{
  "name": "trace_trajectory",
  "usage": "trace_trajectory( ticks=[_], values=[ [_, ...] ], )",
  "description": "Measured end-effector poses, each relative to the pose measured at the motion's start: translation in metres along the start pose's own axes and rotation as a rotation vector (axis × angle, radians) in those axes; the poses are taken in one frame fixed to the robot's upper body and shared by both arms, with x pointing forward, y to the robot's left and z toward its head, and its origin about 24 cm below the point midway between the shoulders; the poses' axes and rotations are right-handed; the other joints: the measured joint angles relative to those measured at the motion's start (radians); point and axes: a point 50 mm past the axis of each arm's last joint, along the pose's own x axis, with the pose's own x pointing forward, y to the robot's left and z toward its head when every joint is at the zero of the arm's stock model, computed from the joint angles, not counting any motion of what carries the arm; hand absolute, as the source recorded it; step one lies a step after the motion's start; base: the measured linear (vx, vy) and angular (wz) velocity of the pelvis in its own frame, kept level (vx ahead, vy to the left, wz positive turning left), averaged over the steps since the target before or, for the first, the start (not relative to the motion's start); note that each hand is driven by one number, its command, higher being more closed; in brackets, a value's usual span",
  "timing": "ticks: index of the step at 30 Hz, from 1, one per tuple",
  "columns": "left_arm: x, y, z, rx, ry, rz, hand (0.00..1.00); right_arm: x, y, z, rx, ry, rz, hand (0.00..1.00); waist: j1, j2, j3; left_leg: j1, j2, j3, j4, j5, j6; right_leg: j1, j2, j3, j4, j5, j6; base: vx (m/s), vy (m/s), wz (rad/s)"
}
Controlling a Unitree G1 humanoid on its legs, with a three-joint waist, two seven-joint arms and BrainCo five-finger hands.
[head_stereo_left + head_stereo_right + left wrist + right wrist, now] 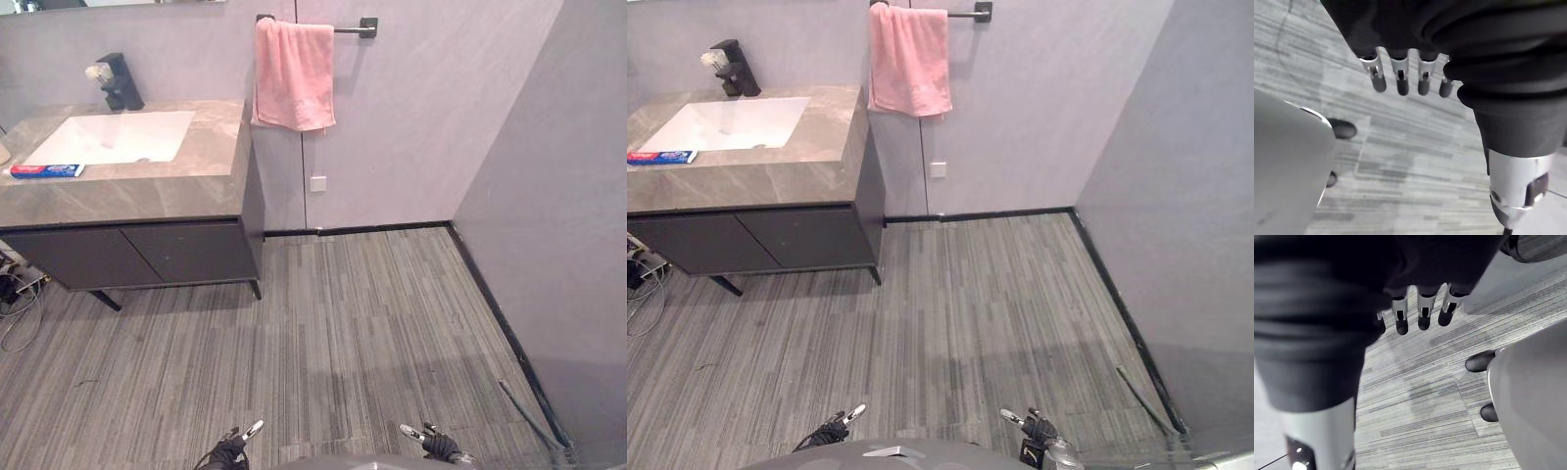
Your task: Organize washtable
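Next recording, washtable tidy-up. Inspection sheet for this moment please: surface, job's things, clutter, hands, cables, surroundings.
Surface: grey stone washtable top with white sink and black faucet, over a dark cabinet.
Job's things: toothpaste box lies flat at the top's front left; pink towel hangs on the wall bar beside the washtable.
Clutter: pale item at the top's left edge, cut off.
Hands: left hand and right hand open, empty, low over the floor.
Cables: loose wires on the floor by the cabinet's left end.
Surroundings: grey striped floor, grey walls, wall socket.
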Motion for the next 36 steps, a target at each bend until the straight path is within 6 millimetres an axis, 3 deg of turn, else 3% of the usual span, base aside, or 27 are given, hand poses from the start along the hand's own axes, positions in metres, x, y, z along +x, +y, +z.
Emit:
trace_trajectory(
  ticks=[36],
  values=[
    [0.0023, -0.0086, 0.0076, 0.061, -0.030, -0.025, 0.00, 0.0002, 0.0058, -0.0018, 0.075, 0.000, 0.016, 0.00, -0.002, -0.013, 0.025, 0.014, -0.003, -0.019, -0.001, 0.001, 0.003, 0.020, -0.003, -0.023, -0.010, -0.007, -0.001, 0.00, -0.001, 0.01]
  ],
)
